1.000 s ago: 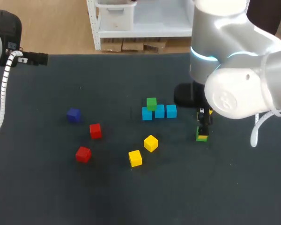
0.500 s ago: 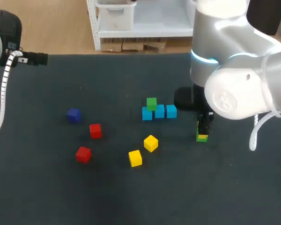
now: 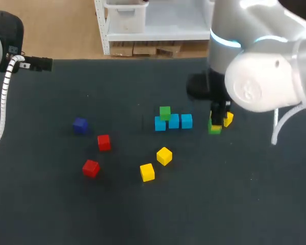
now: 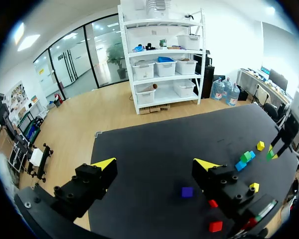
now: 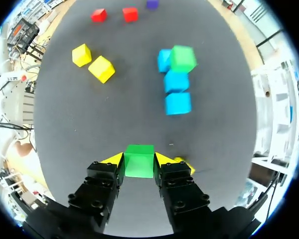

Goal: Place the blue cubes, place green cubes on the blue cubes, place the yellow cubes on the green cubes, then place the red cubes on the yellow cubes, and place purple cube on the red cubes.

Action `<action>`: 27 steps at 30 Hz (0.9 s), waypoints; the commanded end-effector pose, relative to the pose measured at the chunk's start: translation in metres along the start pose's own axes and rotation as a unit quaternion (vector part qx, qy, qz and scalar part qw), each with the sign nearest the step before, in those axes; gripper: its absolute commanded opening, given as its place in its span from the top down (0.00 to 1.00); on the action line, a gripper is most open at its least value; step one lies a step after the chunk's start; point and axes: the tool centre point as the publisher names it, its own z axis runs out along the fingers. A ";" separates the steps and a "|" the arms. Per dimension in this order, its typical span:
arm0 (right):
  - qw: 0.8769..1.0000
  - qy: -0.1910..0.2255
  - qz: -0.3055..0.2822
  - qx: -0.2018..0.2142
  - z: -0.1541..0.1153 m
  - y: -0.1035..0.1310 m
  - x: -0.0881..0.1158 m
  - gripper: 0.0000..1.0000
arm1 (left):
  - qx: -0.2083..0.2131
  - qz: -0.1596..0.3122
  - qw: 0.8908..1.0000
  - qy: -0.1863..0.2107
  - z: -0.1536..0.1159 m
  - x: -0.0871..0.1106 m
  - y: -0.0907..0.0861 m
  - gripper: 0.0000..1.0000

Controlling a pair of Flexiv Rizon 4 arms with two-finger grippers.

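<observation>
Three light blue cubes (image 3: 174,121) lie in a row mid-table, and one green cube (image 3: 164,113) sits on the leftmost. My right gripper (image 3: 214,124) is just right of the row, shut on a second green cube (image 3: 214,129) (image 5: 139,162) held off the cloth. A yellow cube (image 3: 228,119) lies beside that gripper. Two more yellow cubes (image 3: 164,155) (image 3: 147,172) lie nearer the front. Two red cubes (image 3: 104,142) (image 3: 91,168) and a purple cube (image 3: 80,125) are on the left. My left gripper (image 4: 154,164) hangs open and empty, high above the table's far left.
The dark table cloth (image 3: 234,204) is bare at the front right and along the far side. My left arm (image 3: 5,35) stays at the far left corner with its white cable (image 3: 2,102) hanging over the table edge.
My right gripper closed on the green cube and carried it up and toward the blue row. A yellow cube beside it came into sight. The left arm has not moved.
</observation>
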 end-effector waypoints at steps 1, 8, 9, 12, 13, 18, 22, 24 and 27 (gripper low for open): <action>1.000 -0.008 -0.011 -0.003 -0.018 -0.014 -0.016 1.00 | 0.004 0.001 1.000 0.001 0.000 -0.001 0.002 0.00; 0.999 -0.022 -0.034 -0.006 -0.020 -0.036 -0.054 1.00 | 0.004 0.001 1.000 0.001 0.000 -0.001 0.002 0.00; 0.999 -0.023 -0.035 -0.006 -0.019 -0.038 -0.059 1.00 | 0.004 0.001 1.000 0.001 0.000 -0.001 0.002 0.00; 0.999 -0.025 -0.038 -0.010 -0.013 -0.043 -0.069 1.00 | 0.004 0.001 1.000 0.001 0.000 -0.001 0.002 0.00; 0.999 -0.025 -0.038 -0.010 -0.011 -0.045 -0.071 1.00 | 0.004 0.001 1.000 0.001 0.000 -0.001 0.002 0.00; 0.999 -0.015 -0.040 -0.017 0.005 -0.050 -0.075 1.00 | 0.004 0.001 1.000 0.001 0.000 -0.001 0.002 0.00; 0.999 -0.004 -0.036 -0.011 0.013 -0.055 -0.074 1.00 | 0.004 0.001 1.000 0.001 0.000 -0.001 0.002 0.00; 0.999 -0.004 -0.035 -0.013 0.014 -0.056 -0.074 1.00 | 0.004 0.001 1.000 0.001 0.000 -0.001 0.002 0.00; 0.999 0.008 -0.035 -0.006 0.016 -0.058 -0.074 1.00 | 0.004 0.001 1.000 0.001 0.000 -0.001 0.002 0.00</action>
